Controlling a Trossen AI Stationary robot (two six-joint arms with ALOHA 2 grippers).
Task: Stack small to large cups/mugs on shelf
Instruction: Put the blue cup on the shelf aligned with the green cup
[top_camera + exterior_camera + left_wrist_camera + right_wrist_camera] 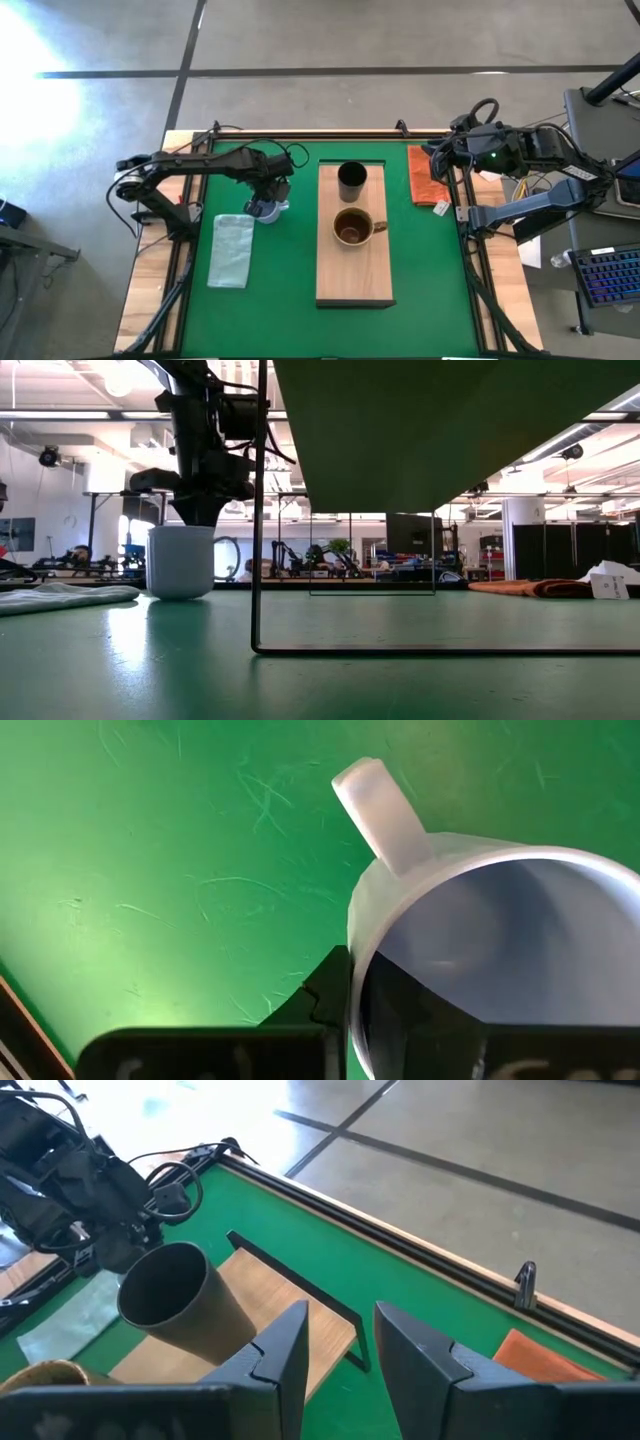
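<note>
The pale blue-white mug (264, 211) stands upright on its base on the green table, left of the shelf; it also shows in the low view (181, 562). My left gripper (269, 196) comes down onto the mug's rim. The light-wood shelf (353, 275) stands raised on a thin metal frame (256, 510). On it stand the black tumbler (351, 181), at the far end, and the brown-olive mug (352, 228), at the middle. My right gripper (340, 1340) is open and empty, up over the table's far right corner. My left gripper has the pale mug's wall at the rim (354, 982), close beside the handle (381, 812). One finger (328, 995) is outside the wall and the other inside the mug. The fingers come from above, pointing down. The mug stands upright on the table.
A pale green cloth (231, 250) lies on the table near the mug, toward the near left. An orange-red cloth (427, 176) with a white tag lies at the far right, under my right arm. Bare shelf board lies at the near end.
</note>
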